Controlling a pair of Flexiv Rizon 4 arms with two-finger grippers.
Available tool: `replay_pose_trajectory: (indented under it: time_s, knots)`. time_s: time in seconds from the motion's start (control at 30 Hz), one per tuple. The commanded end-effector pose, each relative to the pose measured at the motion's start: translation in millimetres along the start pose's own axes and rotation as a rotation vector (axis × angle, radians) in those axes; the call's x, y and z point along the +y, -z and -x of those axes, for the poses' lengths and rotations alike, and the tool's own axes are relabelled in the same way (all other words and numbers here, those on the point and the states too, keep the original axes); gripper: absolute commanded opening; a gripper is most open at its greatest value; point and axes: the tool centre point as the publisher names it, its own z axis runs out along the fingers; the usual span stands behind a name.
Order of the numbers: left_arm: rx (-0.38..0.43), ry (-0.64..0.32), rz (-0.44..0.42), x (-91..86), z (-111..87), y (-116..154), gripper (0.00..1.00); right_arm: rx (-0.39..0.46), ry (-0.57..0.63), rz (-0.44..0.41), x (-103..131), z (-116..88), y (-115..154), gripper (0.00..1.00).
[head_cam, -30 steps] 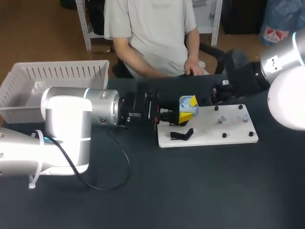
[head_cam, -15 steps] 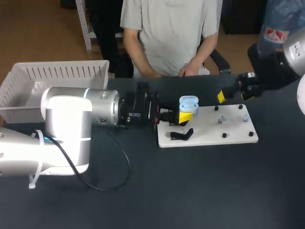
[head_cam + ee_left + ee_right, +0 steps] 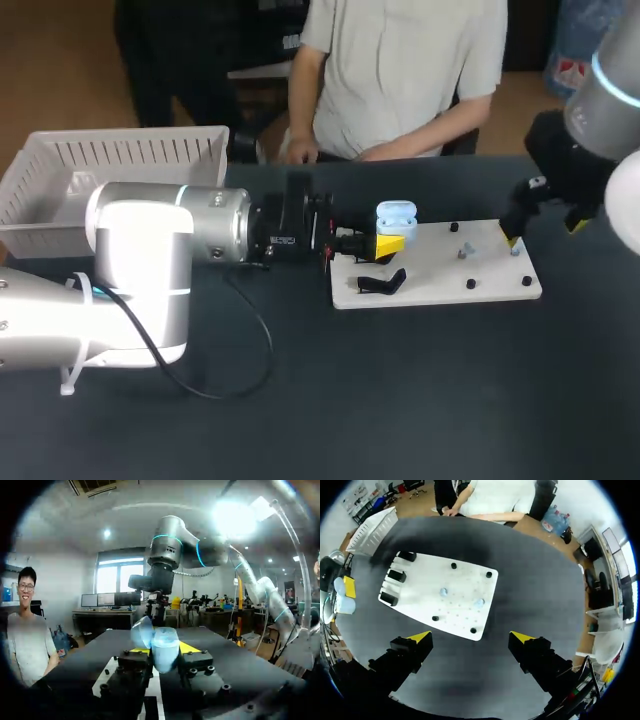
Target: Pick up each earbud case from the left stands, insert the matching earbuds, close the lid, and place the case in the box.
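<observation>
A light-blue earbud case [image 3: 396,218] with its lid up is gripped in my left gripper [image 3: 387,241], which is shut on it above the left end of the white board [image 3: 430,285]. From the left wrist the case [image 3: 164,650] fills the gap between the yellow tips. Two small earbuds [image 3: 462,252] [image 3: 515,247] stand on pegs on the board's right half. My right gripper [image 3: 545,230] hangs open above the board's right end, empty. In the right wrist view that gripper [image 3: 470,637] is high over the board [image 3: 420,602], with the earbuds [image 3: 443,592] [image 3: 479,602] ahead of it.
A black stand [image 3: 383,284] sits on the board's near left corner, and more black stands [image 3: 395,575] line its left end. A white slatted basket [image 3: 100,165] is at the far left. A person's hands [image 3: 298,152] are at the table's far edge.
My right arm has swung away from beside the case to the right, over the board's right end. The left arm and the case have not moved. The person has shifted to the right.
</observation>
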Motion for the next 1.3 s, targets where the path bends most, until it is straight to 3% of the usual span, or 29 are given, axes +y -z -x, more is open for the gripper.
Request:
replay_pose_trajectory:
  time_s: [0.03,0.1,0.13,0.2,0.23,0.3,0.33,0.37,0.47,1.3]
  knots:
    - [0.001,0.0,-0.001,0.9,-0.2,-0.7,0.0,0.126,0.002,-0.208,3.1,17.5,-15.6,1.0]
    - [0.001,0.0,-0.001,0.9,-0.2,-0.7,0.0,0.148,-0.009,-0.202,2.6,19.8,-19.9,0.98]
    - [0.001,0.0,-0.001,0.9,-0.2,-0.7,0.0,0.159,-0.012,-0.208,1.8,21.0,-22.2,0.92]
    - [0.001,0.0,-0.001,0.9,-0.2,-0.7,0.0,0.178,-0.027,-0.203,-0.3,23.6,-26.8,0.93]
    - [0.001,0.0,-0.001,0.9,-0.2,-0.7,0.0,0.19,-0.036,-0.199,-1.8,24.7,-29.8,0.88]
    - [0.001,0.0,-0.001,0.9,-0.2,-0.7,0.0,0.205,-0.077,-0.19,-6.1,26.5,-37.3,0.56]
    - [0.001,0.0,-0.001,0.9,-0.2,-0.7,0.0,0.218,-0.086,-0.186,-7.9,26.9,-41.6,0.49]
    - [0.001,0.0,-0.001,0.9,-0.2,-0.7,0.0,0.226,-0.095,-0.185,-8.8,26.8,-44.8,0.51]
    - [0.001,0.0,-0.001,0.9,-0.2,-0.7,0.0,0.231,-0.131,-0.169,-10.5,27.8,-51.8,0.43]
    - [0.001,0.0,-0.001,0.9,-0.2,-0.7,0.0,0.2,-0.197,-0.162,-8.8,29.0,-75.6,0.42]
